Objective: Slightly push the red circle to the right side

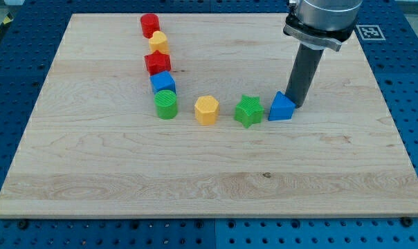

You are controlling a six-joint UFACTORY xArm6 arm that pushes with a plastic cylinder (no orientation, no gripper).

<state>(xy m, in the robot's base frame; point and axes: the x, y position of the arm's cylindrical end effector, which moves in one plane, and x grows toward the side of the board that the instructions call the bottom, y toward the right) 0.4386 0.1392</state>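
The red circle (149, 25) stands near the view's top left of the wooden board (209, 173), at the head of a curved row of blocks. Below it come a yellow block (158, 42), a red star (157, 63), a blue cube (162, 83) and a green cylinder (166, 104). The row goes on to the right with a yellow hexagon (206, 110), a green star (248, 111) and a blue triangle (281, 107). My tip (294, 106) is at the blue triangle's right edge, far to the right of and below the red circle.
The board lies on a blue perforated table (410, 83). The arm's grey wrist (321, 21) hangs over the board's top right. A black-and-white marker (367, 31) sits beyond the board's top right corner.
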